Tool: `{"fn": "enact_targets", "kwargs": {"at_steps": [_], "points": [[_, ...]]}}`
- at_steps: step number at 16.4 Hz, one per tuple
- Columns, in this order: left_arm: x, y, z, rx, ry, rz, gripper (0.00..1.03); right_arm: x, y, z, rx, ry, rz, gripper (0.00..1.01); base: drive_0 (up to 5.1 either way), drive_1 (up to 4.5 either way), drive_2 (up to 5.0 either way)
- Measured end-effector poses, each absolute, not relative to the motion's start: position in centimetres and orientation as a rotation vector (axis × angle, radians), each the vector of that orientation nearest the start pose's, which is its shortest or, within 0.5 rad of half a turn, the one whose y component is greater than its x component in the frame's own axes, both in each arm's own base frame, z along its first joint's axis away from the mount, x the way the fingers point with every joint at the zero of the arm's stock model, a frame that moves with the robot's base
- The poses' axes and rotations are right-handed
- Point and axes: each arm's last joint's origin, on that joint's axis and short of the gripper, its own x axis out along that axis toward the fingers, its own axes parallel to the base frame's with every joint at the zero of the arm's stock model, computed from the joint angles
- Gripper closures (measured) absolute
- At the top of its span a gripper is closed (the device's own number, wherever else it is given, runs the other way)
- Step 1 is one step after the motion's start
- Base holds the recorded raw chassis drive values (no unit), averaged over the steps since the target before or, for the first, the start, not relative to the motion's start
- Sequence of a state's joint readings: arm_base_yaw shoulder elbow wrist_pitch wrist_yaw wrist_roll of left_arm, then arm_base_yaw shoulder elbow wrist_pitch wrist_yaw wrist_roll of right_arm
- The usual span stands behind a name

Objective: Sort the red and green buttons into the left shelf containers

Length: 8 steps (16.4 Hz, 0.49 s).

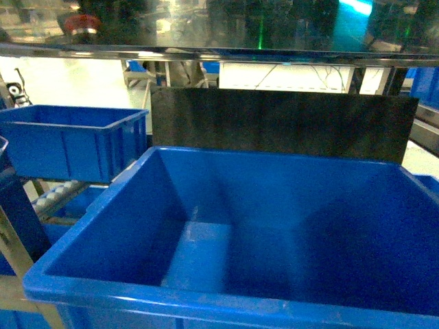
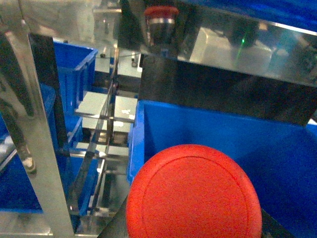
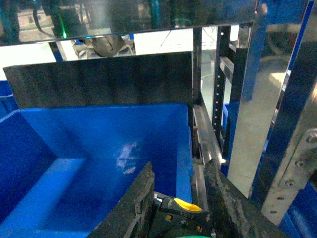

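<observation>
The red button (image 2: pixel 194 193) fills the lower part of the left wrist view, its wide mushroom cap facing the camera. My left gripper (image 2: pixel 198 227) is shut on it; only dark finger edges show beside the cap. It hangs over the near left rim of a large blue container (image 2: pixel 223 129). My right gripper (image 3: pixel 179 166) is shut on the green button (image 3: pixel 181 213), whose black body with a yellow tab sits between the fingers (image 3: pixel 136 203), by the right wall of the container (image 3: pixel 99 129). In the head view the container (image 1: pixel 206 301) looks bare inside and neither gripper shows.
A second blue bin (image 1: pixel 68 140) stands at the back left on roller rails (image 1: pixel 58 195). A black panel (image 1: pixel 281 123) stands behind the big container. A shiny metal shelf (image 1: pixel 219 51) runs overhead. Metal uprights (image 2: pixel 34 139) (image 3: pixel 292 124) flank the bay.
</observation>
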<state>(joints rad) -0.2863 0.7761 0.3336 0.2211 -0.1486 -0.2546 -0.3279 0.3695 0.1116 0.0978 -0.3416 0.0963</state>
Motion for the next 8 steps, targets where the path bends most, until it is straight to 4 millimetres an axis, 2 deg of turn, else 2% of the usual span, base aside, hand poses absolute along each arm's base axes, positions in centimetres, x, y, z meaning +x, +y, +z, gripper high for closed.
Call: {"fn": "enact_targets", "kwargs": {"at_steps": [2,8], "points": [[16.67,-4.44,21.75,-0.207,0.225,-0.108,0.79,11.66,-2.94,17.83,0.152,0.161,0.006,0.73,-0.2,4.01,-4.4],[16.74,-4.47,21.63,-0.206,0.232,-0.108,0.79,11.67,-2.95,17.91,0.149,0.154,0.006,0.73,0.0,0.0,0.0]]}}
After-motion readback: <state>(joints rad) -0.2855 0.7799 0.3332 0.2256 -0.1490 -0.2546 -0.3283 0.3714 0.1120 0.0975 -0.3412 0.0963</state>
